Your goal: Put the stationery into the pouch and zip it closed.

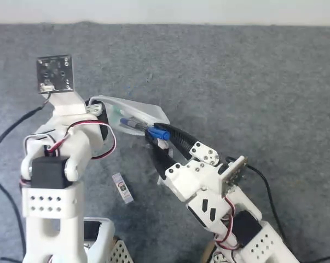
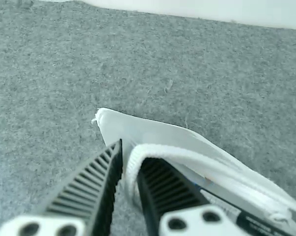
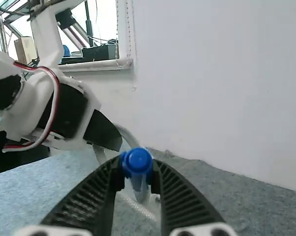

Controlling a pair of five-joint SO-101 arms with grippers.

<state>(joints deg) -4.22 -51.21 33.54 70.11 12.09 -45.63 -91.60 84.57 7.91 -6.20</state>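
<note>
A translucent white pouch [image 1: 133, 112] lies on the grey carpet in the middle of the high view, its mouth open. My left gripper [image 2: 129, 167] is shut on the pouch's zipper rim [image 2: 187, 155], one finger inside and one outside. My right gripper [image 1: 155, 140] is shut on a pen with a blue cap [image 1: 158, 133], whose front end lies in the pouch mouth. In the right wrist view the blue cap [image 3: 137, 161] sits pinched between the black fingers, with the left arm [image 3: 44, 105] close behind.
A small white eraser-like block [image 1: 122, 187] lies on the carpet between the two arm bases. A white wall runs along the far edge of the carpet. Open carpet spreads to the right and behind the pouch.
</note>
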